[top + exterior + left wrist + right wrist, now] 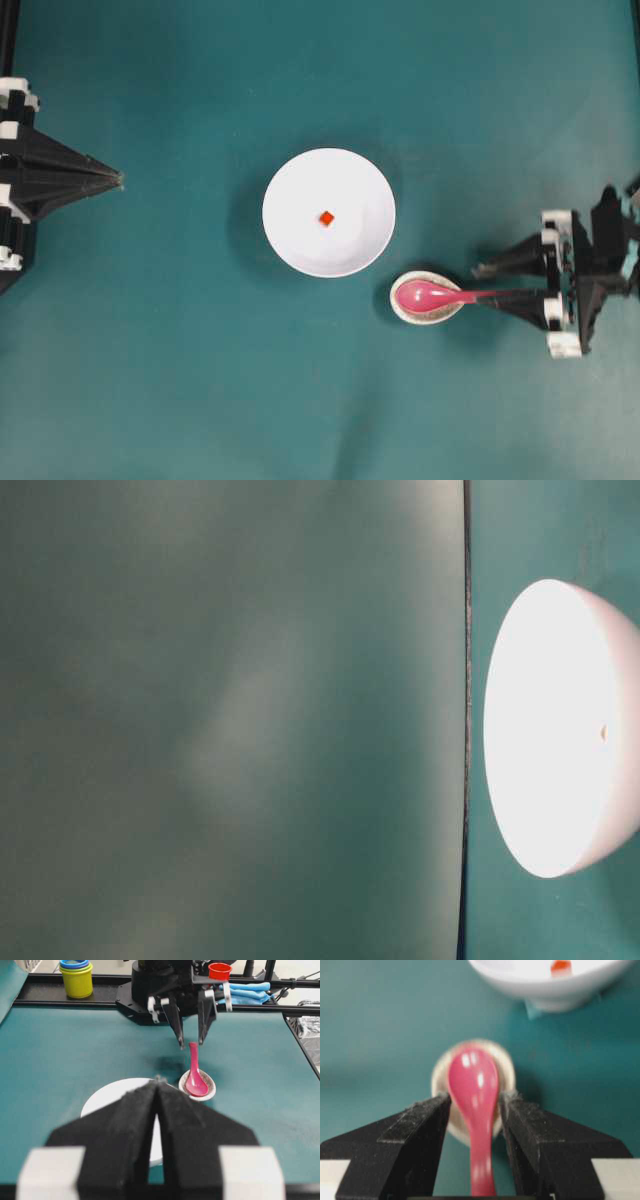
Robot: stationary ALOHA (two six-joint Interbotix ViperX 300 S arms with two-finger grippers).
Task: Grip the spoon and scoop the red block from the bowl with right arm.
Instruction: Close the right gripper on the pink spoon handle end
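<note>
The pink spoon (430,296) lies with its scoop in a small cream dish (427,318), handle pointing right. My right gripper (484,285) is open and straddles the handle, a gap showing on each side in the right wrist view, where the spoon (472,1090) runs between the black fingers (427,1125). The white bowl (300,235) stands left of the dish, with the tiny red block (327,218) near its middle. The block (561,966) also shows inside the bowl (545,987). My left gripper (118,180) rests shut at the far left, empty.
In the left wrist view, stacked yellow and blue cups (76,977), a red cup (220,970) and a blue cloth (247,992) sit on the frame beyond the mat's far edge. The table-level view shows only the bowl's side (560,730) and a seam.
</note>
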